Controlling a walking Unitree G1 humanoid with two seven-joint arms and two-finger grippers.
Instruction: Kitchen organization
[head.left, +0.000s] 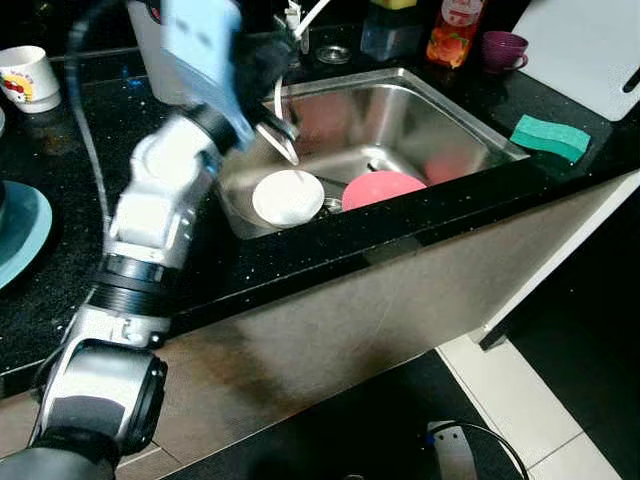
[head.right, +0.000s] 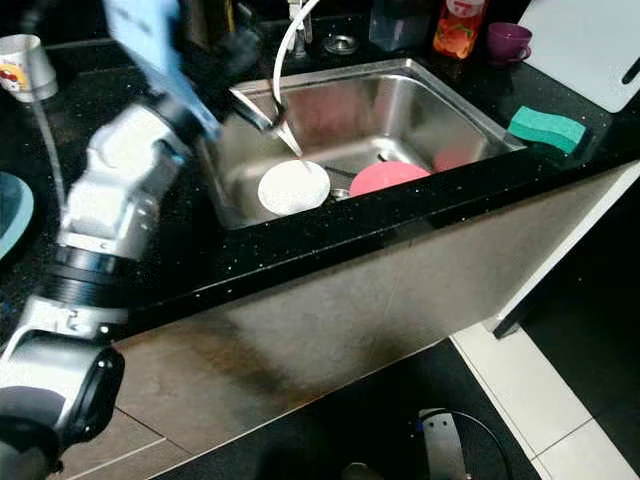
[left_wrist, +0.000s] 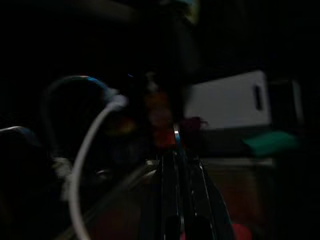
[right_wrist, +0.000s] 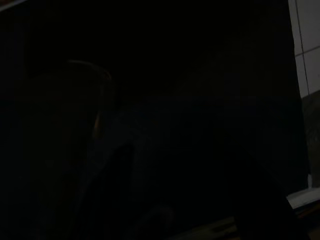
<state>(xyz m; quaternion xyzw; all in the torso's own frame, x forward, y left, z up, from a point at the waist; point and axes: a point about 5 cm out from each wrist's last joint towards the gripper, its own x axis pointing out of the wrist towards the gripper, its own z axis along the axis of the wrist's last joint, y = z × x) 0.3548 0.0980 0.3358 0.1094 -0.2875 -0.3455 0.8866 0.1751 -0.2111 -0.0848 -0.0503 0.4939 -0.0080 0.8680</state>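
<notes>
Left eye view: left gripper (head.left: 283, 140) over the sink (head.left: 450, 125), fingers together, apparently empty.
Left to do: white bowl (head.left: 288, 196), pink bowl (head.left: 383, 187) unmoved.

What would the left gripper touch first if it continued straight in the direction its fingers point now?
Probably the white plate lying in the sink: the left gripper is angled down toward it. Depth is unclear, so it might pass the plate's edge.
</notes>
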